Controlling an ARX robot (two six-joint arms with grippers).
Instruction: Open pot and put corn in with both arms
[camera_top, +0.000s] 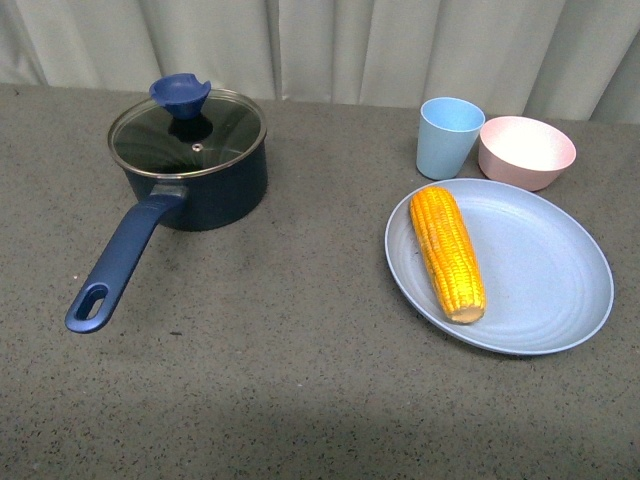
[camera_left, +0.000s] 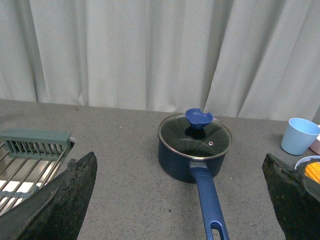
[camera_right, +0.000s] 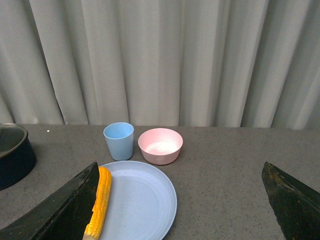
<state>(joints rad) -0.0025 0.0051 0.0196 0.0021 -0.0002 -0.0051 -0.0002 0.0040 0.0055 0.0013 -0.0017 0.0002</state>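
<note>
The navy pot (camera_top: 200, 185) stands at the left of the table with its glass lid (camera_top: 187, 135) on and a blue knob (camera_top: 180, 93) on top; its long handle (camera_top: 115, 265) points toward me. The corn (camera_top: 447, 251) lies on a light-blue plate (camera_top: 545, 270) at the right. Neither arm shows in the front view. In the left wrist view the pot (camera_left: 192, 152) sits ahead of my open left gripper (camera_left: 182, 205), well apart. My right gripper (camera_right: 182, 205) is open too, with the corn (camera_right: 100, 200) beside one finger (camera_right: 60, 212).
A light-blue cup (camera_top: 448, 137) and a pink bowl (camera_top: 526, 151) stand behind the plate. A metal dish rack (camera_left: 30, 165) with a green edge shows far to the left of the pot. White curtains hang along the table's back edge.
</note>
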